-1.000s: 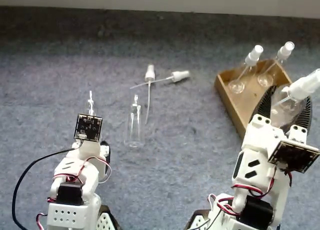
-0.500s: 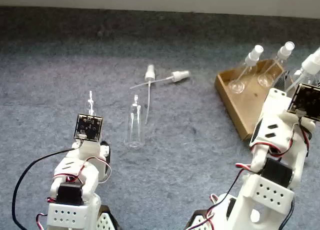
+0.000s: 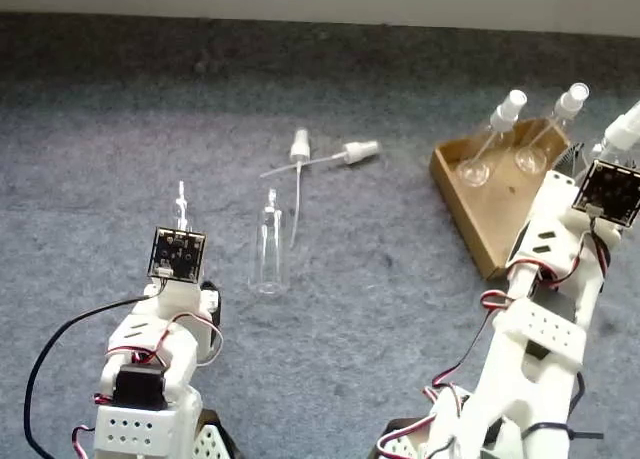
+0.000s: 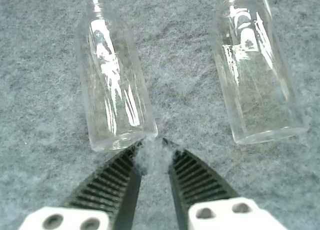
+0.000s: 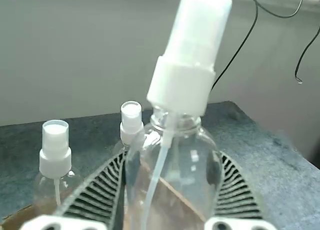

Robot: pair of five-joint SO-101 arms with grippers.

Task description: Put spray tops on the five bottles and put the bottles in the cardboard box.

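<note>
My right gripper (image 5: 172, 162) is shut on a clear bottle (image 5: 172, 170) fitted with a white spray top (image 5: 190, 64), held upright above the cardboard box (image 3: 500, 209); its top (image 3: 625, 129) shows at the right edge. Two capped bottles (image 3: 495, 134) (image 3: 550, 129) stand in the box. My left gripper (image 4: 152, 145) is shut and holds nothing, low on the carpet, its tips just behind the base of a bare bottle (image 4: 115, 104). A second bare bottle (image 4: 255, 74) lies beside it. Two loose spray tops (image 3: 300, 147) (image 3: 358, 153) lie mid-table.
Grey carpet covers the table up to a pale wall at the back. The second bare bottle (image 3: 268, 244) lies between the arms, the loose tops' thin tubes trailing toward it. A black cable (image 3: 50, 349) runs beside the left arm.
The right arm has swung forward and to the right, carrying the capped bottle down over the box's right side. The left arm and the loose parts have stayed put.
</note>
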